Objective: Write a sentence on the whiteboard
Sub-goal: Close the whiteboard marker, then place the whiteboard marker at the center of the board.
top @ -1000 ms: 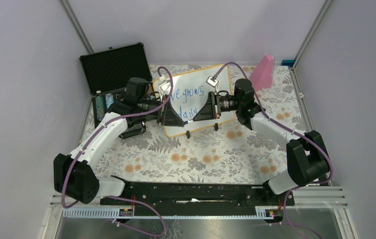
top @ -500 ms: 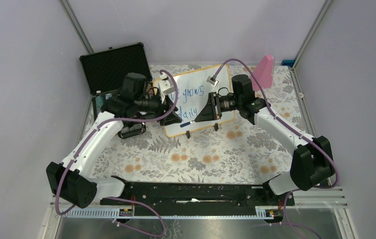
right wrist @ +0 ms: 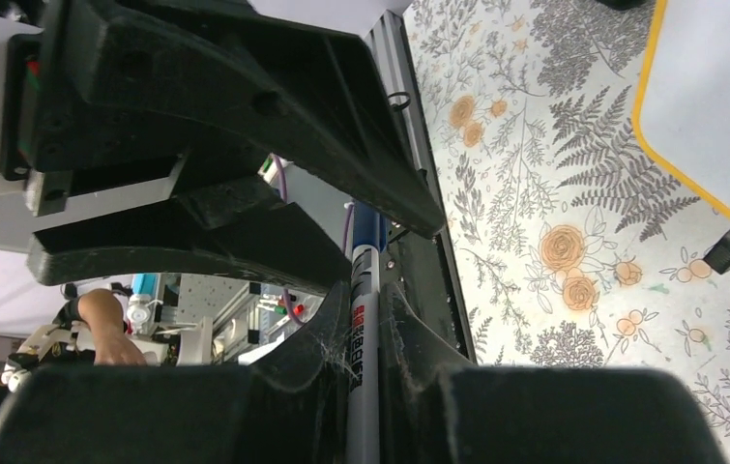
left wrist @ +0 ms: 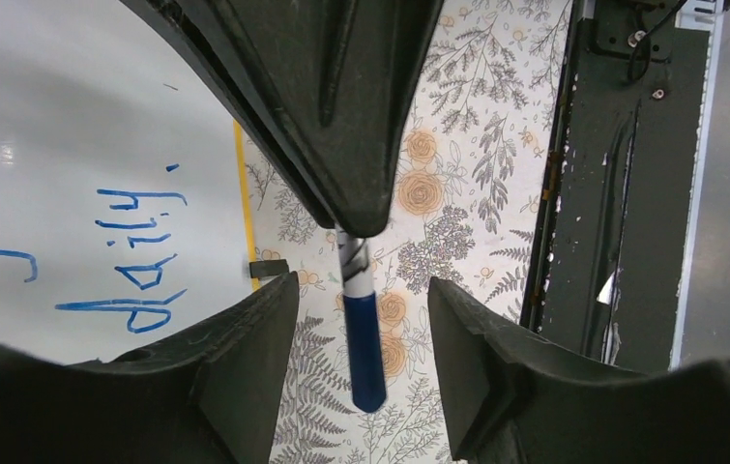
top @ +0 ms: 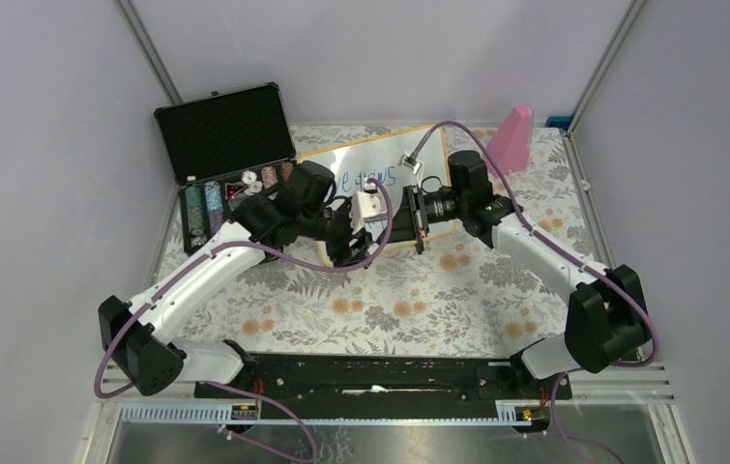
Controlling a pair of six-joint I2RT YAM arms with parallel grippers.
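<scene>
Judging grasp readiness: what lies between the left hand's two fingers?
A blue-ended white marker, held out by the right hand, over the floral tablecloth. The left wrist view shows it.

Plain pale lilac-grey walls [top: 42, 145] close three sides; slim grey metal corner posts [top: 155, 58] join them; the tabletop [top: 419, 309] wears grey-and-orange floral cloth — light even.

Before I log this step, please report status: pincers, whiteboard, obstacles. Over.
Right pincer shut on marker. Left pincer open, astride marker's blue end, not touching. Sentence written on whiteboard. No obstacle seen.
</scene>
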